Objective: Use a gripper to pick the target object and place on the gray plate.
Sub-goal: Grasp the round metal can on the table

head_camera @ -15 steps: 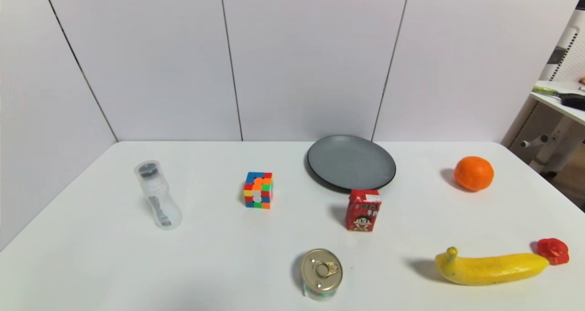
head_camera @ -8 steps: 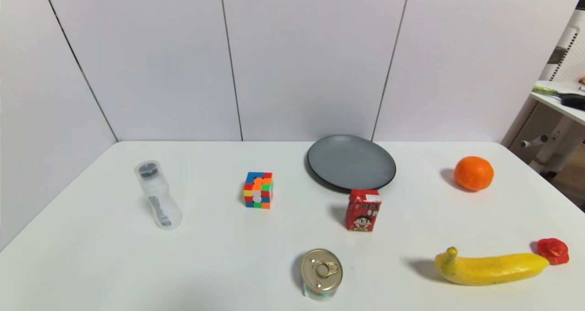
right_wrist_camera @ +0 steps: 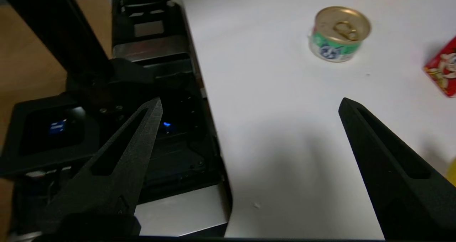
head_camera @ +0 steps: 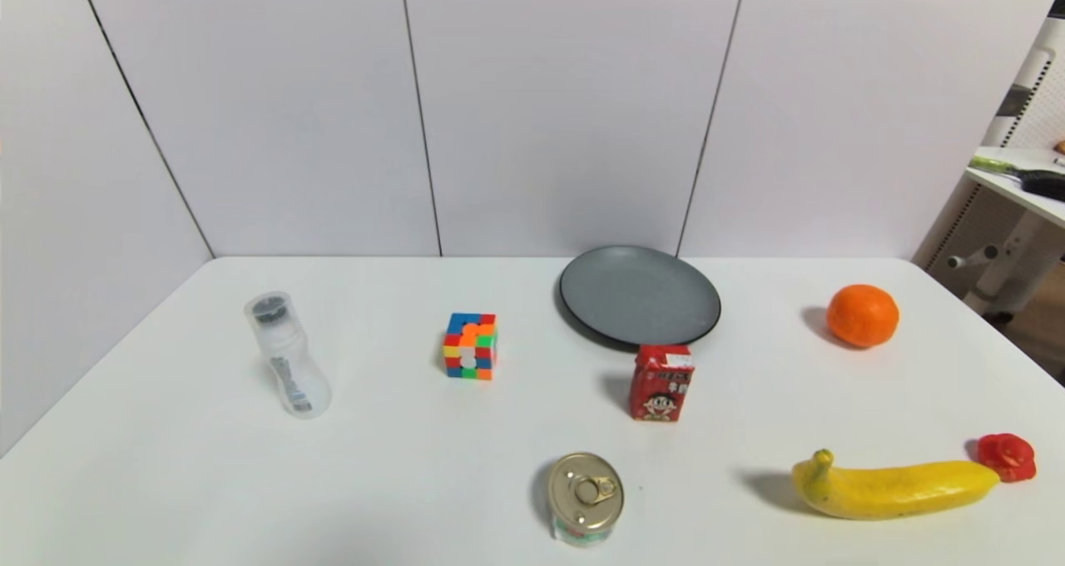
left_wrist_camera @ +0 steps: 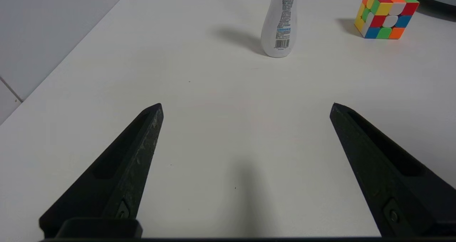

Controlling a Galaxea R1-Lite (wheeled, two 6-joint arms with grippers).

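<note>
Gold-lidded, the target object (head_camera: 585, 497) sits untouched on the table (head_camera: 416, 466), well apart from the gray plate (head_camera: 639, 295) (bare), while the left gripper (left_wrist_camera: 245, 106) and right gripper (right_wrist_camera: 249, 105) gape wide, empty: everything remains.

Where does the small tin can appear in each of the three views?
Head view: the can stands at the near table edge, bottom centre, in front of the red carton.
Left wrist view: not in it.
Right wrist view: the can is at upper right, beyond the open right gripper.
Shared landmark: the red carton, beside the can in both views.
</note>
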